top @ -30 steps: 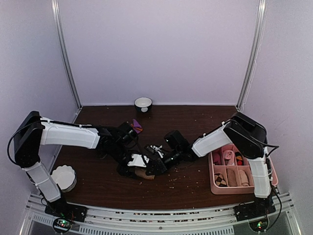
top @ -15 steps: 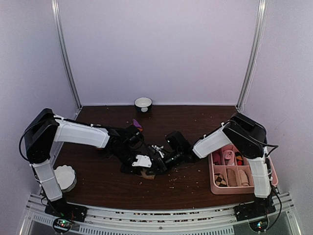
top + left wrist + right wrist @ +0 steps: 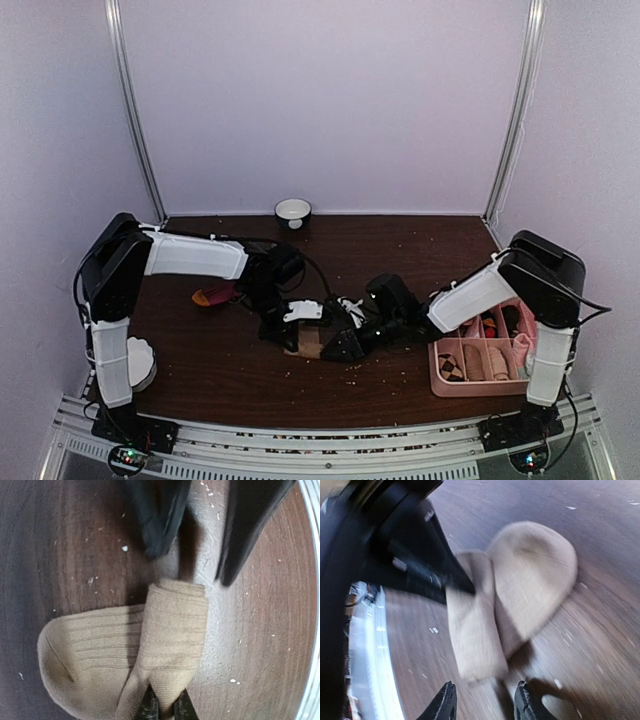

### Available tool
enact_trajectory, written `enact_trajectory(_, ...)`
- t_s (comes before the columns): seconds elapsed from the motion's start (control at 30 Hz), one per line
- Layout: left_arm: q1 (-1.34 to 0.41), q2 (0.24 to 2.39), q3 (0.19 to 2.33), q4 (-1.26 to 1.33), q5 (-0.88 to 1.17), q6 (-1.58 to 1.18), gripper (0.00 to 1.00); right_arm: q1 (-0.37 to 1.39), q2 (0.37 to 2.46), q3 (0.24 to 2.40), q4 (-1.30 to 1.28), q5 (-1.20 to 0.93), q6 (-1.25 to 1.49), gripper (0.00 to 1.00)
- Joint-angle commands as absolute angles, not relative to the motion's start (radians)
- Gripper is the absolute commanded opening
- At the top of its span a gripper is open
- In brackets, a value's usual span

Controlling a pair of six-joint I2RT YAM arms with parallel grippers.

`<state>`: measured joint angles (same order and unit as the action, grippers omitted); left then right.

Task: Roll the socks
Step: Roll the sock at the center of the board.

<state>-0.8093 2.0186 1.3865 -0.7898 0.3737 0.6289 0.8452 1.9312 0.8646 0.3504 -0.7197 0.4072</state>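
The tan sock (image 3: 125,650) lies on the table, its cuff end folded into a thick roll over the flat foot part. My left gripper (image 3: 166,709) is shut on the near edge of that roll, with a pinch of fabric between its tips. From above, the tan sock (image 3: 308,342) sits mid-table between the left gripper (image 3: 298,330) and the right gripper (image 3: 345,346). The right gripper (image 3: 485,705) stands open just short of the sock (image 3: 515,590), with nothing between its fingers. The dark red sock (image 3: 218,294), orange at one end, lies to the left beside the left arm.
A pink divided tray (image 3: 436,372) with small rolled socks stands at the right, under the right arm. A white bowl (image 3: 293,211) sits at the back wall. A white fluted cup (image 3: 133,362) stands front left. Crumbs dot the wooden table (image 3: 400,250).
The left gripper has closed on the tan sock's roll. The right gripper has opened and drawn back to the right. The left arm shifted, uncovering the dark red sock.
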Motion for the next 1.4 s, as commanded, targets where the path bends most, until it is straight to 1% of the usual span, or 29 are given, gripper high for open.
enact_trajectory(0.0, -0.745, 2.124, 1.443, -0.930, 0.436, 0.573, 0.00, 0.842, 1.850, 0.765, 0.310, -0.544, 0.324, 0.42)
enact_trajectory(0.07, -0.720, 2.162, 1.478, -0.976, 0.476, 0.574, 0.00, 0.843, 1.812, 0.727, 0.337, -0.503, 0.305, 0.44)
enact_trajectory(0.13, -0.703, 2.190, 1.488, -1.001, 0.480, 0.570, 0.00, 0.846, 1.777, 0.698, 0.361, -0.465, 0.288, 0.53)
enact_trajectory(0.17, -0.696, 2.200, 1.488, -1.008, 0.481, 0.570, 0.00, 0.849, 1.761, 0.684, 0.371, -0.437, 0.279, 0.55)
enact_trajectory(0.2, -0.690, 2.208, 1.489, -1.012, 0.485, 0.568, 0.00, 0.854, 1.743, 0.673, 0.381, -0.401, 0.269, 0.81)
enact_trajectory(0.23, -0.684, 2.214, 1.488, -1.018, 0.495, 0.566, 0.00, 0.862, 1.725, 0.662, 0.383, -0.353, 0.257, 0.98)
enact_trajectory(0.27, -0.678, 2.220, 1.487, -1.024, 0.505, 0.566, 0.00, 0.876, 1.693, 0.652, 0.386, -0.288, 0.234, 1.00)
enact_trajectory(0.33, -0.670, 2.228, 1.488, -1.031, 0.513, 0.565, 0.00, 0.909, 1.639, 0.622, 0.409, -0.156, 0.210, 1.00)
enact_trajectory(0.4, -0.667, 2.241, 1.491, -1.040, 0.512, 0.565, 0.00, 0.910, 1.606, 0.586, 0.467, -0.051, 0.262, 1.00)
enact_trajectory(0.43, -0.665, 2.246, 1.496, -1.046, 0.516, 0.566, 0.00, 0.896, 1.598, 0.567, 0.512, -0.051, 0.298, 1.00)
enact_trajectory(0.53, -0.664, 2.266, 1.516, -1.066, 0.533, 0.566, 0.00, 0.811, 1.628, 0.498, 0.740, -0.161, 0.468, 1.00)
enact_trajectory(0.57, -0.664, 2.269, 1.519, -1.067, 0.538, 0.566, 0.00, 0.785, 1.659, 0.520, 0.768, -0.267, 0.471, 1.00)
enact_trajectory(0.6, -0.664, 2.272, 1.521, -1.068, 0.542, 0.565, 0.00, 0.780, 1.674, 0.558, 0.721, -0.304, 0.431, 1.00)
enact_trajectory(0.63, -0.664, 2.278, 1.522, -1.072, 0.547, 0.566, 0.00, 0.803, 1.668, 0.593, 0.625, -0.268, 0.344, 1.00)
enact_trajectory(0.7, -0.664, 2.291, 1.529, -1.091, 0.566, 0.579, 0.00, 0.923, 1.624, 0.653, 0.422, -0.006, 0.140, 1.00)
enact_trajectory(0.73, -0.664, 2.298, 1.531, -1.098, 0.572, 0.583, 0.00, 0.975, 1.611, 0.664, 0.392, 0.084, 0.069, 1.00)
enact_trajectory(0.77, -0.664, 2.307, 1.536, -1.107, 0.579, 0.588, 0.00, 0.996, 1.601, 0.662, 0.394, 0.100, 0.034, 1.00)
enact_trajectory(0.83, -0.665, 2.325, 1.554, -1.128, 0.591, 0.598, 0.00, 1.000, 1.573, 0.644, 0.395, 0.008, -0.004, 1.00)
enact_trajectory(0.9, -0.668, 2.342, 1.572, -1.145, 0.600, 0.602, 0.00, 1.012, 1.540, 0.587, 0.467, -0.096, -0.055, 1.00)
enact_trajectory(0.93, -0.672, 2.351, 1.582, -1.158, 0.612, 0.608, 0.00, 1.023, 1.528, 0.551, 0.510, -0.148, -0.083, 0.98)
enact_trajectory(1.0, -0.685, 2.367, 1.605, -1.179, 0.642, 0.613, 0.00, 1.056, 1.527, 0.524, 0.534, -0.169, -0.132, 0.91)
enact_trajectory(1.13, -0.713, 2.388, 1.644, -1.197, 0.744, 0.624, 0.00, 1.122, 1.601, 0.624, 0.354, -0.141, -0.193, 0.81)
enact_trajectory(1.23, -0.736, 2.414, 1.666, -1.204, 0.784, 0.628, 0.00, 1.129, 1.642, 0.683, 0.314, -0.165, -0.243, 0.71)
enact_trajectory(1.37, -0.742, 2.438, 1.650, -1.203, 0.810, 0.650, 0.00, 1.128, 1.706, 0.764, 0.284, -0.174, -0.311, 0.67)
